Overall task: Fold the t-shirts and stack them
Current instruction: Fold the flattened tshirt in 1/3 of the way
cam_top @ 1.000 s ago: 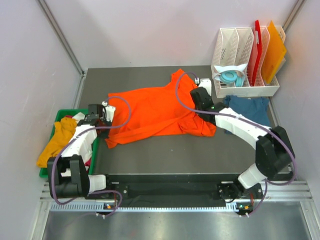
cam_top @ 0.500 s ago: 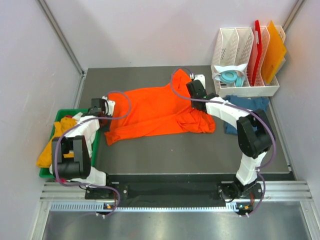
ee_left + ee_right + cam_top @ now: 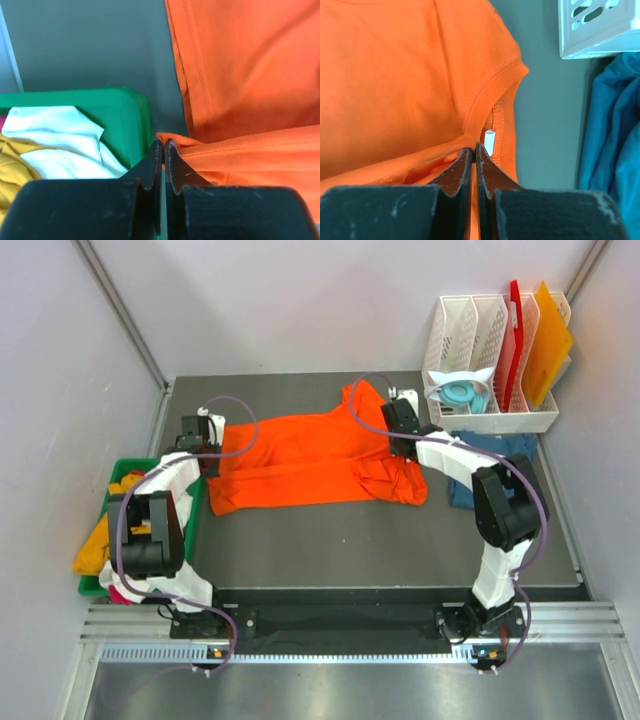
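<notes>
A bright orange t-shirt (image 3: 300, 460) lies spread across the dark table, stretched between both grippers. My left gripper (image 3: 208, 440) is shut on the shirt's left edge (image 3: 172, 142), right beside the green bin. At the collar end my right gripper (image 3: 400, 428) is shut on a fold of orange cloth (image 3: 455, 150) next to the white label (image 3: 490, 141). A dark teal-blue t-shirt (image 3: 515, 452) lies crumpled at the right, partly under the right arm, and it shows in the right wrist view (image 3: 615, 145) too.
A green bin (image 3: 125, 466) at the left edge holds a yellow-orange t-shirt (image 3: 95, 550) and a white one (image 3: 65, 142). A white rack (image 3: 490, 420) at the back right carries stiff red and orange boards (image 3: 545, 340) and a light blue round object.
My left gripper has moved toward the back of the table with the orange t-shirt held. The shirt now lies flatter and more stretched out between the grippers.
</notes>
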`<state>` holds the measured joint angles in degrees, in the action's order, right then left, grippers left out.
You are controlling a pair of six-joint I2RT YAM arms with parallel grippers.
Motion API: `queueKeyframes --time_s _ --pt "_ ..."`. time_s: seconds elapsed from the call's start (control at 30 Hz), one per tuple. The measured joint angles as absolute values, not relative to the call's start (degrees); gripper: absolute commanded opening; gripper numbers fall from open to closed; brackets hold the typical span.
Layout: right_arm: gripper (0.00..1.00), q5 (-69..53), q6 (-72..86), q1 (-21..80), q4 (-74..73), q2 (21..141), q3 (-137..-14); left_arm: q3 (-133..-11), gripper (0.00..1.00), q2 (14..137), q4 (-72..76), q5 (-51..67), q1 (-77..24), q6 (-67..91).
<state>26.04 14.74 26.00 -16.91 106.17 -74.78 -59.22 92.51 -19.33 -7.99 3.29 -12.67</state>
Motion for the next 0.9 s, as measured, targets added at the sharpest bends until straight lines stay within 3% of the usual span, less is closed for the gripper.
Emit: queueKeyframes --time_s 0.63,0.67,0.73,0.77,0.8,0.83,0.87,0.9 --pt "0.00 25.6 14.8 24.2 -16.2 113.3 -76.3 -66.0 0.01 102.8 -17.7 -9.5 2.1 -11.4" --pt "0.00 25.6 14.8 24.1 -16.1 113.3 -76.3 -66.0 0.04 102.9 -17.7 -9.6 2.1 -11.4" --pt "0.03 25.5 14.8 24.0 -16.1 113.3 -76.3 -66.0 0.20 102.9 -17.7 -10.0 2.1 -11.4" --pt "0.19 25.4 14.8 24.0 -16.1 113.3 -76.3 -66.0 0.32 102.9 -17.6 -10.0 2.1 -11.5" --pt "0.25 25.3 14.8 23.9 -16.1 113.3 -76.3 -66.0 0.54 102.9 -17.7 -10.0 2.1 -11.7" --pt "0.31 25.1 14.9 23.8 -16.1 113.3 -76.4 -66.0 0.64 102.9 -17.6 -9.9 2.1 -11.7" --pt "0.44 25.1 14.9 23.8 -16.3 113.3 -76.7 -66.2 0.71 102.8 -17.7 -8.9 2.1 -11.1" --pt "0.50 25.0 15.0 23.7 -16.6 113.3 -77.0 -66.3 0.85 102.7 -17.7 -8.6 1.8 -11.2"
